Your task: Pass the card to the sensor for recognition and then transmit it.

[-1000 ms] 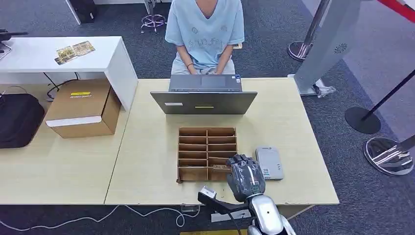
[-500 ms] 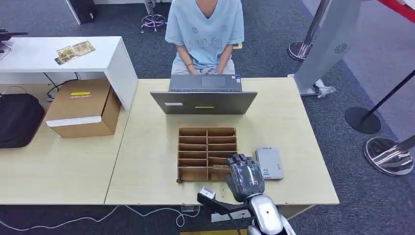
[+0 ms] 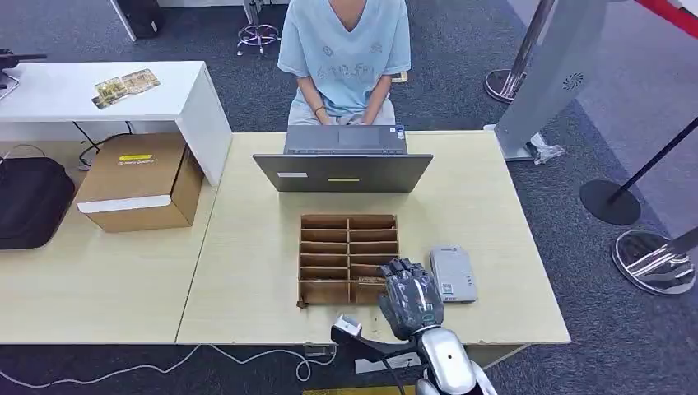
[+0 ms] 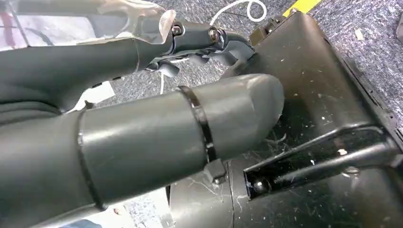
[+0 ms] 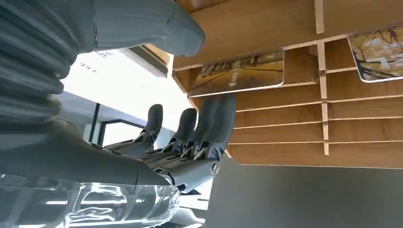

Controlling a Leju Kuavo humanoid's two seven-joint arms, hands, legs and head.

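**Right hand reaching at the card in the wooden rack**

The card [image 5: 240,74] stands in a slot of the wooden rack [image 3: 348,255], at the rack's near right corner, its edge jutting past the divider. The right hand [image 5: 190,137] has its fingers [image 5: 216,118] stretched out just under that edge and its thumb on the other side; they hold nothing. A second card [image 5: 378,52] sits in the neighbouring column. The grey sensor [image 3: 453,273] lies just beside the rack, with bare table [image 3: 247,271] around. The left hand [image 4: 142,142] hangs below; I cannot tell its state.
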